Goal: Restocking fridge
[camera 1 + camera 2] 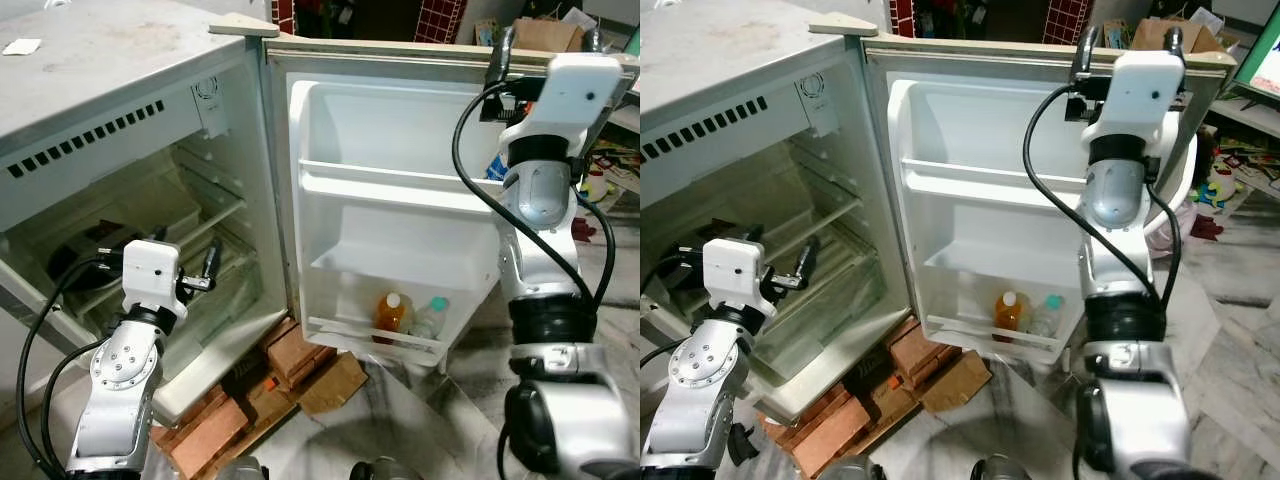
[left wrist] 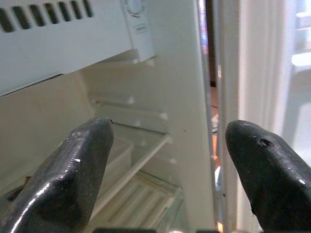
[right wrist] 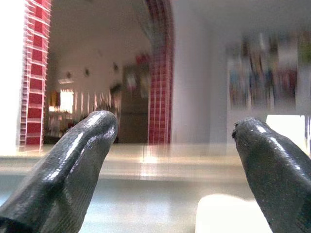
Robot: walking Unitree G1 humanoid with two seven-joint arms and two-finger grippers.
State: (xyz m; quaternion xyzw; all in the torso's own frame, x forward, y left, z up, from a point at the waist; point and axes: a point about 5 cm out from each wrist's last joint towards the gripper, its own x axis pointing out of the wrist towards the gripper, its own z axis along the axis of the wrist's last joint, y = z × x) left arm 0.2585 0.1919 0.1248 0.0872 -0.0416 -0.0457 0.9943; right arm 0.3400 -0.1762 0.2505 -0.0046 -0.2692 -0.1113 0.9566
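Fridge is observed open, its door swung right. 2 bottles, an orange one and a clear one, are seen in the lowest door shelf. Left gripper is held before the interior, fingers apart, empty. Right gripper is raised at the door's top edge, fingers apart, empty.

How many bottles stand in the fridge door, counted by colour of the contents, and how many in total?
Orange bottle: 1
Clear bottle with a teal cap: 1
Total: 2, both upright side by side in the lowest door shelf.
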